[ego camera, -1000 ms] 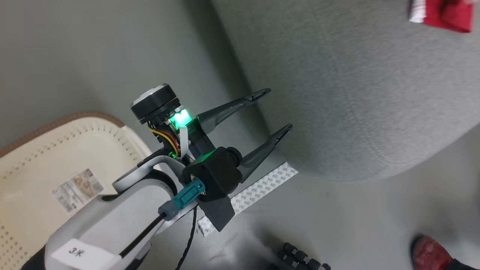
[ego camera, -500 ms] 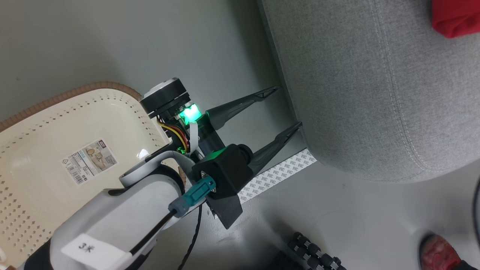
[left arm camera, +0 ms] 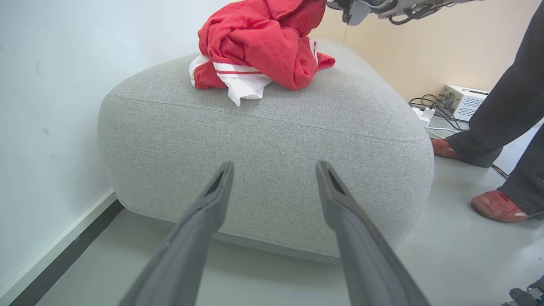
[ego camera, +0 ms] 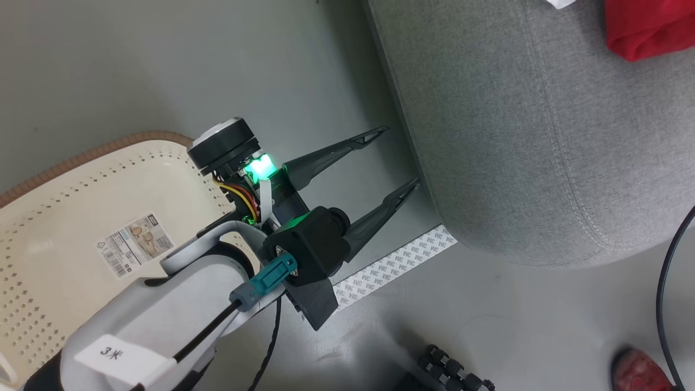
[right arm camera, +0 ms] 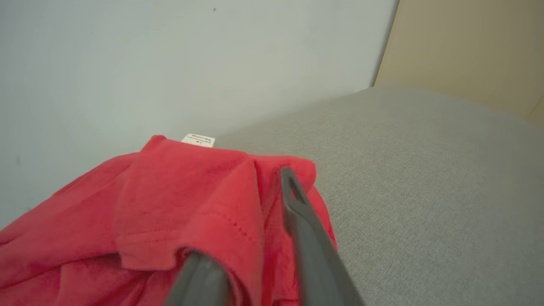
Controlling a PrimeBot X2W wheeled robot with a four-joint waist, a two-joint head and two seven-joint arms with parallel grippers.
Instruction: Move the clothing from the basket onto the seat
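Right gripper [right arm camera: 244, 214] starts easing apart on red clothing [left arm camera: 259, 46] heaped at far edge of light-grey upholstered seat [left arm camera: 272, 140], hold unclear; left gripper [ego camera: 401, 156] stays spread by cream perforated basket [ego camera: 54, 233]; likely drop-off.

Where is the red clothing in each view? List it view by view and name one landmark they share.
Head view: the clothing sits in the top right corner, on the seat.
Left wrist view: clothing at top centre, heaped on top of the seat.
Right wrist view: clothing at lower left, close up, with the seat to its right.
Shared landmark: the grey seat under it.
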